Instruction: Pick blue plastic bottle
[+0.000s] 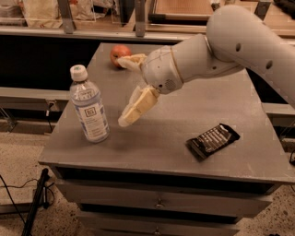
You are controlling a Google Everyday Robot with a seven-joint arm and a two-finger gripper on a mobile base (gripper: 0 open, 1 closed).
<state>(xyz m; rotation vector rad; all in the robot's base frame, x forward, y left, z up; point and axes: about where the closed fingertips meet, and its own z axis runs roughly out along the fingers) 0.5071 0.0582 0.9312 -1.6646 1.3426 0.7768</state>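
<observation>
Shows a grey table [175,138] with a dull, scuffed top and drawers [115,199] under the front edge, each with a small pull. Finds a red apple [119,51] on the far left part of the top, just behind the upper finger of the gripper [122,92], which hangs above the left middle of the top. Places a dark snack packet [213,140] flat near the right front, well apart from the apple. Leaves a speckled floor [18,152] below at the left, with a black cable [8,196] across it and a black bar [34,203] leaning by the table's corner. Sets a shelf [37,31] behind, with pale bags [41,9] on it.
</observation>
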